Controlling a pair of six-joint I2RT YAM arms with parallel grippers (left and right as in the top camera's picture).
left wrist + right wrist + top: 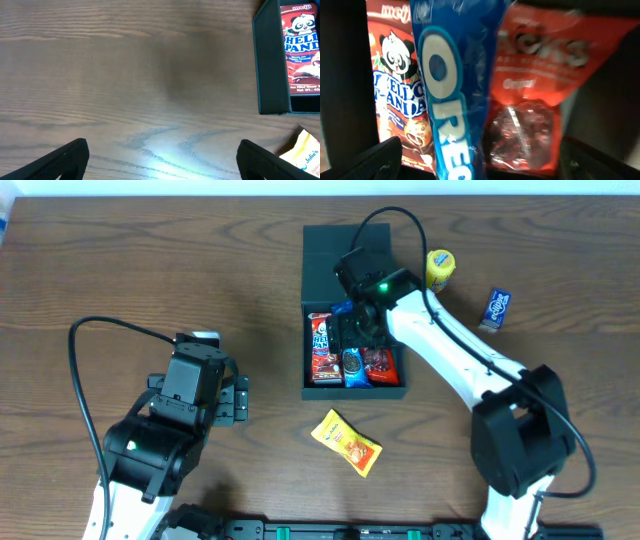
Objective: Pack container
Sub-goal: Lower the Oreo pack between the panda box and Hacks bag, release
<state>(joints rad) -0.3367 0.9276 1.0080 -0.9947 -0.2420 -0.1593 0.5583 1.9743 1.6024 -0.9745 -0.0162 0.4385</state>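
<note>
Snacks lie side by side in the dark teal container [355,392], which sits at upper centre of the overhead frame with its flap lid thrown back toward the top edge. A red Hello Panda box [321,348] lies at the left, a blue Oreo packet [352,365] in the middle and a red packet [380,365] at the right.

The right gripper [358,330] hangs over them and hides part of the contents from above. Its own camera shows the fingers [385,160] spread wide at the bottom corners, gripping nothing, with the Oreo packet between them.

The left gripper [235,398] sits at lower left over bare table [150,260], its fingers [65,160] wide and empty.

The overhead alone shows a yellow jar [440,268] just beside the container and a small blue packet [497,307] further right. A yellow packet [346,442] lies on the table below the container.
</note>
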